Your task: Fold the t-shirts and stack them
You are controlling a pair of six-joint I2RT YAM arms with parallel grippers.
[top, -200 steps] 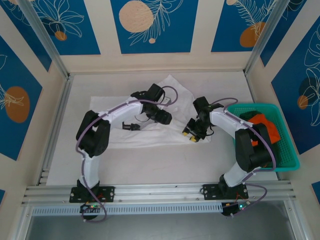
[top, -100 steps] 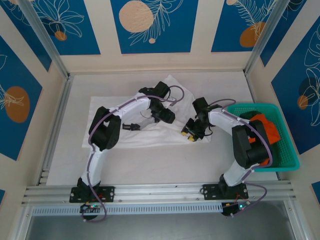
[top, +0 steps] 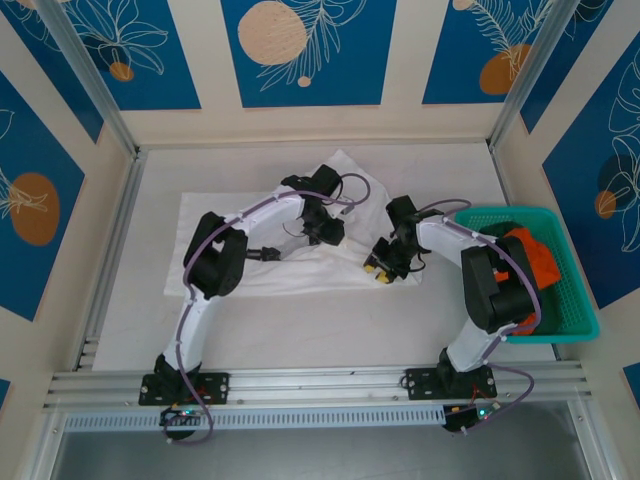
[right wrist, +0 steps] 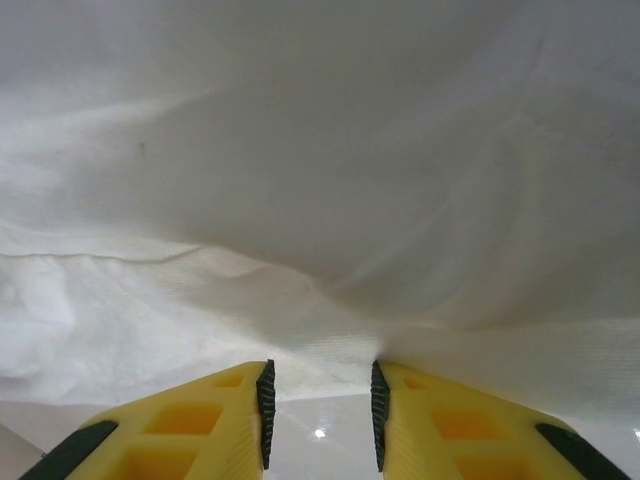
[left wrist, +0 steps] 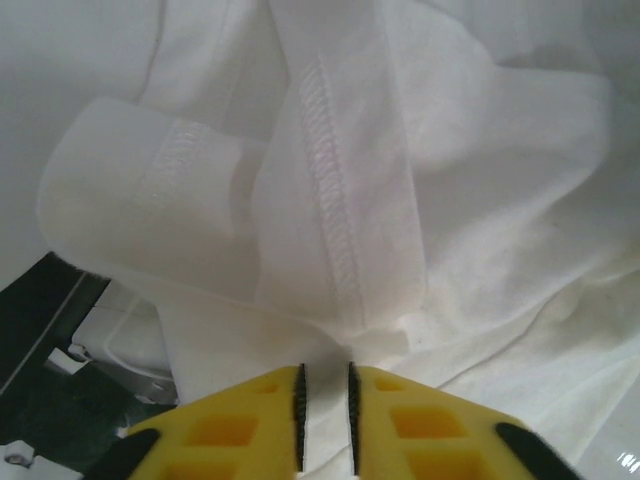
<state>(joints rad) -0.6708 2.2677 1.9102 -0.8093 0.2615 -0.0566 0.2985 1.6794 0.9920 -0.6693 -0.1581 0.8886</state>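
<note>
The white t-shirt [top: 300,275] is spread out mid-table [top: 330,330], a hemmed fold is between the closing jaws of the left gripper [left wrist: 325,385], and its edge is reached by the parted jaws of the right gripper [right wrist: 320,390].

One white t-shirt [top: 215,215], one orange t-shirt [top: 540,260] and one teal basket [top: 505,211] are in view.
</note>
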